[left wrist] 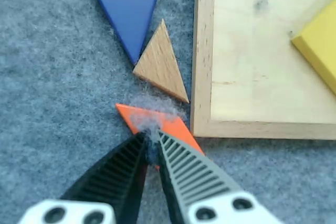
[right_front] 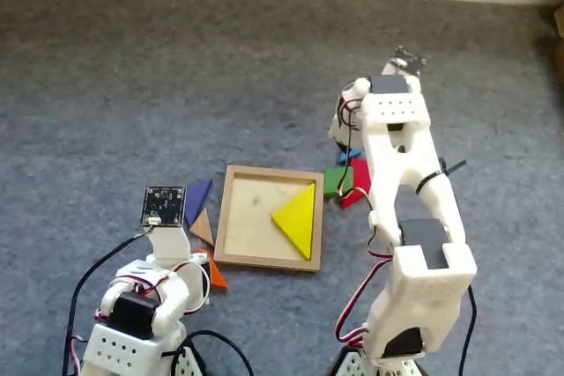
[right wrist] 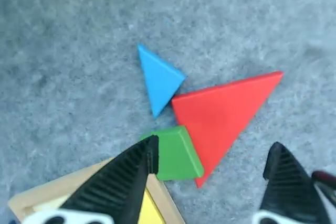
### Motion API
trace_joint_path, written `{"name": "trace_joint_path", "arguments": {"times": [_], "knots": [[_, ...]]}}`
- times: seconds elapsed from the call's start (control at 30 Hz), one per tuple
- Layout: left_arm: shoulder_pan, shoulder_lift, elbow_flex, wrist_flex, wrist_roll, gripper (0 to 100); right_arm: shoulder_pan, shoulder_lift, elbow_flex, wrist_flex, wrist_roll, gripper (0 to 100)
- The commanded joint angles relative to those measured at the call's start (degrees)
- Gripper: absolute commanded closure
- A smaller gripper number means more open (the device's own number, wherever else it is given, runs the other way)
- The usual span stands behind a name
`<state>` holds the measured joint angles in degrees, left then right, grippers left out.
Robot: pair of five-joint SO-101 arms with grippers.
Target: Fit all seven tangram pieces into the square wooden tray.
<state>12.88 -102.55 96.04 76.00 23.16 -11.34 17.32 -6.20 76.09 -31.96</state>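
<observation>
The square wooden tray (right_front: 231, 237) holds a yellow triangle (right_front: 298, 217) against its right side. Left of the tray lie a dark blue triangle (left wrist: 131, 1), a wooden triangle (left wrist: 161, 66) and an orange piece (left wrist: 157, 123). My left gripper (left wrist: 150, 139) is shut, its tips resting on the orange piece by the tray's near left corner (left wrist: 202, 127). Right of the tray lie a green piece (right wrist: 176, 156), a red triangle (right wrist: 223, 111) and a light blue triangle (right wrist: 158, 80). My right gripper (right wrist: 214, 145) hangs open above the red triangle and the green piece.
Everything lies on grey carpet (right_front: 132, 85). The right arm (right_front: 405, 156) stretches over the pieces beside the tray. Open carpet spreads beyond the tray and to the far left.
</observation>
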Motion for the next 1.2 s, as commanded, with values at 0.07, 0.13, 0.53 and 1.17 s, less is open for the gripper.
{"name": "trace_joint_path", "arguments": {"times": [0.07,0.13,0.53,1.17], "knots": [[0.57,-0.48,1.19,0.09,-0.09,99,0.84,4.18,-3.03,-0.92,-1.85,68.7],[0.57,-0.48,1.19,0.09,-0.09,99,0.84,6.29,-3.21,-0.92,-1.85,68.7],[0.57,-0.48,1.19,0.09,-0.09,99,0.92,7.16,-2.59,-6.64,-4.57,68.7],[0.57,-0.48,1.19,0.09,-0.09,99,5.23,15.96,-5.23,-6.02,-8.0,68.7]]}}
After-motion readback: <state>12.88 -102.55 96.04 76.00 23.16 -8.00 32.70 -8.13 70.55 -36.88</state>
